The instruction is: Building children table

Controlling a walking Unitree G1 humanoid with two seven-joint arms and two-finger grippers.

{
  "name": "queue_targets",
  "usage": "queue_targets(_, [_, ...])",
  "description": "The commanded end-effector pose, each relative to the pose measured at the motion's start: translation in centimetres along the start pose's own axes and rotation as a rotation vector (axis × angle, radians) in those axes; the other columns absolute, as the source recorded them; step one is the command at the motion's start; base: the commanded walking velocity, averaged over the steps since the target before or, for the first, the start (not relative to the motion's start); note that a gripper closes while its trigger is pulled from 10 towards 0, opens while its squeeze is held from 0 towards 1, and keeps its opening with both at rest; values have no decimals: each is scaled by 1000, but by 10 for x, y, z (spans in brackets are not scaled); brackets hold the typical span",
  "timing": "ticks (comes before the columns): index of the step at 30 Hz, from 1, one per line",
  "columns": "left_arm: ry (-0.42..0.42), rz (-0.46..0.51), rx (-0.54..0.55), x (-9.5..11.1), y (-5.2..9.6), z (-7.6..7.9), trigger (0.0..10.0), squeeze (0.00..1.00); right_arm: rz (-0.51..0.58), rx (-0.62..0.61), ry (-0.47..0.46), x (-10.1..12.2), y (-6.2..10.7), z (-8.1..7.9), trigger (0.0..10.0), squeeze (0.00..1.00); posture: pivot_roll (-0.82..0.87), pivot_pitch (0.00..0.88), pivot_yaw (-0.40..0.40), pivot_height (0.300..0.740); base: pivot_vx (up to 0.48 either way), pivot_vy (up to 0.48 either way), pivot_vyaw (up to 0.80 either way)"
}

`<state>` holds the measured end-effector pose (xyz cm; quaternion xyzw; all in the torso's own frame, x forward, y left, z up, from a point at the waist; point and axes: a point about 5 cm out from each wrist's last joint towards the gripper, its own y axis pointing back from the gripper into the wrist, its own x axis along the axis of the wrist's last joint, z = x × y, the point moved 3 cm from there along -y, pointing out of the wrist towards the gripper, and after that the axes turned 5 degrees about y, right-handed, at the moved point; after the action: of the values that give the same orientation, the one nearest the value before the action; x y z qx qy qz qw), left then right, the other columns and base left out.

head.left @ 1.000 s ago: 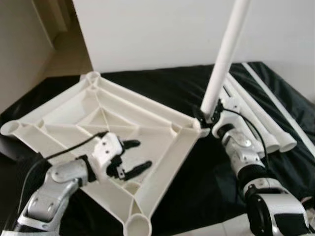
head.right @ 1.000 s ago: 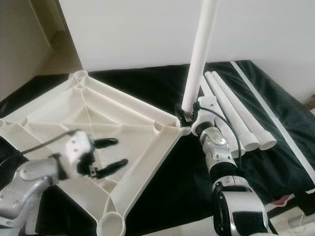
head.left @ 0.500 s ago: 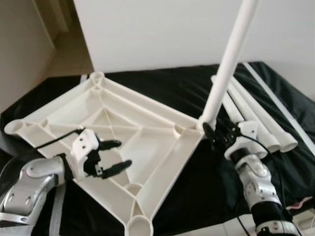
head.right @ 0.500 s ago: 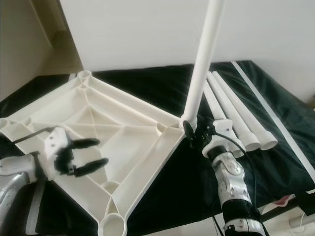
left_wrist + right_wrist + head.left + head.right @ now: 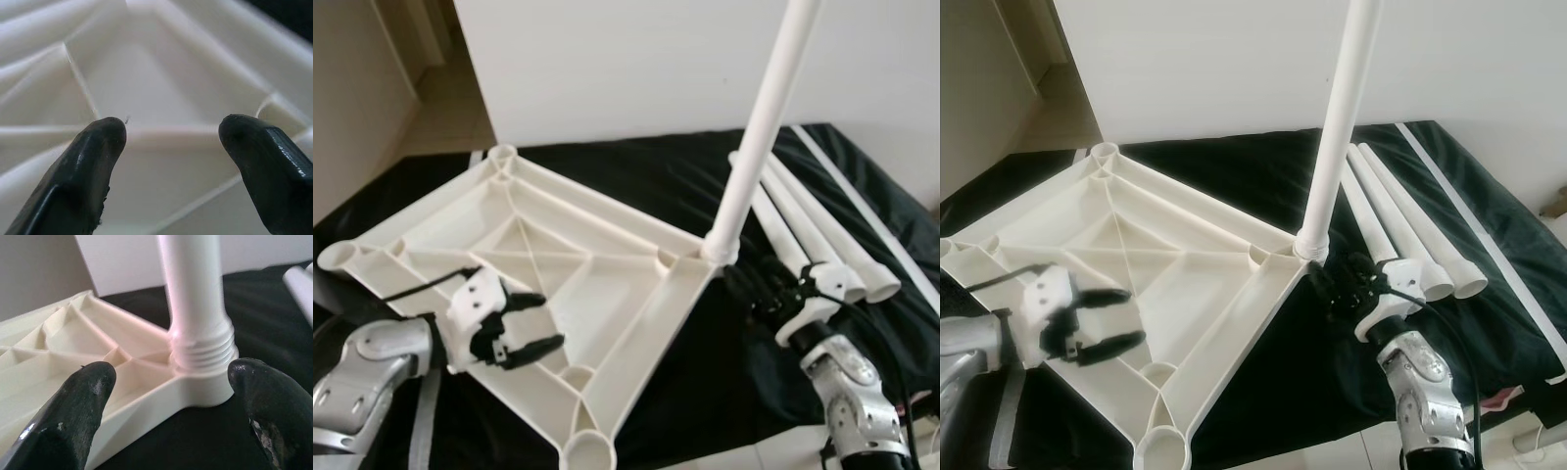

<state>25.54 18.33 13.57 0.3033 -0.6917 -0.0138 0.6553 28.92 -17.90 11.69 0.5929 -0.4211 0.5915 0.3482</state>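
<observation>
A white plastic tabletop lies upside down on a black cloth, ribs up, with round sockets at its corners. One white leg stands upright in the right corner socket, its threaded end seated there. My right gripper is open just right of that corner, apart from the leg, its fingertips either side of the leg's base in the right wrist view. My left gripper hangs open over the tabletop's near left ribs, holding nothing; its fingertips frame a rib in the left wrist view.
Three more white legs lie side by side on the black cloth to the right. A long white strip lies beyond them. A white wall panel stands behind. Empty sockets show at the near, left and far corners.
My right gripper let go of the upright leg and drew back toward me and to the right. My left gripper pulled back left and lower over the tabletop.
</observation>
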Motion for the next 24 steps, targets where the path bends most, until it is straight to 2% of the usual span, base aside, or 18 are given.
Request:
queue_targets(1, [-27, -64, -182, -7, 4, 14, 10000, 0, -10, 20, -10, 1, 1, -4, 10000, 0, 40, 0, -3, 740, 0, 0, 0])
queue_targets(9, [-88, -107, -182, -7, 14, 8, 10000, 0, -25, 33, -15, 1, 0, -4, 10000, 0, 45, 0, -4, 740, 0, 0, 0])
queue_targets(18, [-173, -203, -192, -20, 19, 5, 10000, 0, -43, 53, -13, 1, -1, -5, 10000, 0, 48, 0, -7, 740, 0, 0, 0])
queue_targets(21, [-187, -206, -163, -20, 20, 0, 10000, 0, -51, 57, -7, 1, -1, -5, 10000, 0, 48, 0, -9, 740, 0, 0, 0])
queue_targets(24, [-207, -220, -129, -23, 14, -7, 10000, 0, -49, 57, -1, 2, -3, -4, 10000, 0, 44, 0, -9, 740, 0, 0, 0])
